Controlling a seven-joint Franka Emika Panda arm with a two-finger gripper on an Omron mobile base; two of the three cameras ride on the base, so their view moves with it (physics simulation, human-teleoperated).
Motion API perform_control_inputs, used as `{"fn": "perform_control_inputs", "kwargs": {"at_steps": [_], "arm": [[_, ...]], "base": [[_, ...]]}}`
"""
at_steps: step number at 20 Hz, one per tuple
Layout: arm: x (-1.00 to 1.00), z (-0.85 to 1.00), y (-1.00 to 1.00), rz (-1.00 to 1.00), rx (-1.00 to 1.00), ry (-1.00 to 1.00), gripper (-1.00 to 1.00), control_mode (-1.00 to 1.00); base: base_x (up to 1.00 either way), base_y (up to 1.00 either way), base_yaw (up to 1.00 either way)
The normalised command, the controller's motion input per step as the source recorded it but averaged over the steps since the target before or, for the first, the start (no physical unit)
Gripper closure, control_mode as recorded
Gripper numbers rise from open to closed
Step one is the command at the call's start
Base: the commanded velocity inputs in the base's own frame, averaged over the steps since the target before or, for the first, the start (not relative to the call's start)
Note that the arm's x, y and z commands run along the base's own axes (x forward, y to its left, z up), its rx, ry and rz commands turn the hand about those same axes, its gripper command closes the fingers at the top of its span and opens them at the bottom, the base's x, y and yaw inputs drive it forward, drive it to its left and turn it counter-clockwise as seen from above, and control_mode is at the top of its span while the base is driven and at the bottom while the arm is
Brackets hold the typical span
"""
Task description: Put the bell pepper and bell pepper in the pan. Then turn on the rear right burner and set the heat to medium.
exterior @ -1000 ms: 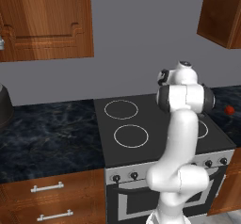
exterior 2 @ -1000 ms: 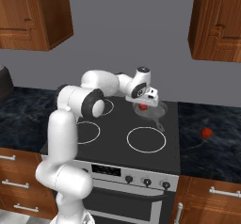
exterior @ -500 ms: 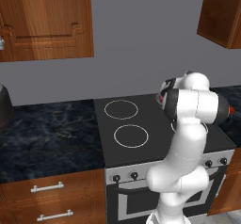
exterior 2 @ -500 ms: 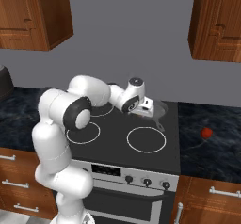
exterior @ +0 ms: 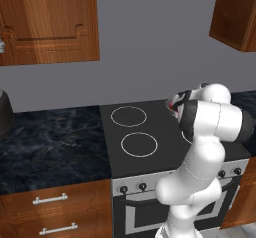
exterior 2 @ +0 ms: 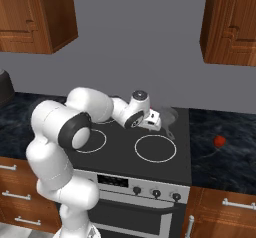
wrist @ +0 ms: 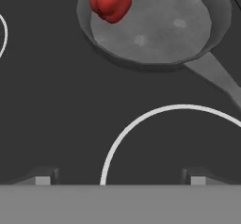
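Bell pepper number one (wrist: 110, 1), small, red and shiny, lay inside the pan (wrist: 160, 30), close to the pan's wall at the top of the hand view. The pan was round, grey and not deep, and it sat on the black cooktop (wrist: 61, 105). Its long thin handle (wrist: 217, 77) stuck out toward the lower right of that view. In the right base view the pan (exterior 2: 168, 115) sat at the back right of the cooktop (exterior 2: 185, 157), and the robot's hand hid part of it. The other bell pepper (exterior 2: 219, 141) lay by itself on the dark counter (exterior 2: 225, 167) to the right of the stove, well apart from the pan. The gripper (wrist: 120, 180) was above the cooktop, just beside the pan, over a white burner ring (wrist: 123, 138). Its two dark fingertips (wrist: 43, 179) stood wide apart, and nothing was between them. In the right base view the gripper (exterior 2: 154, 121) was above the cooktop, between the front right ring (exterior 2: 155, 148) and the pan. A row of small dark knobs (exterior 2: 156, 193) ran along the front of the stove. Brown wooden cabinets (exterior 2: 230, 22) hung on the grey wall above, and drawers (exterior: 55, 214) with silver handles were under the counter to the left.
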Motion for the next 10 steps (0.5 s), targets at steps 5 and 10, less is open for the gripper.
{"fn": "perform_control_inputs", "kwargs": {"at_steps": [5,10], "arm": [[0.02,0.0,-0.33,0.0,0.0,0.01,-1.0,-1.0],[0.41,0.0,-0.73,0.0,0.0,0.0,-1.0,-1.0]], "base": [[0.0,0.0,0.0],[0.0,0.0,0.0]]}}
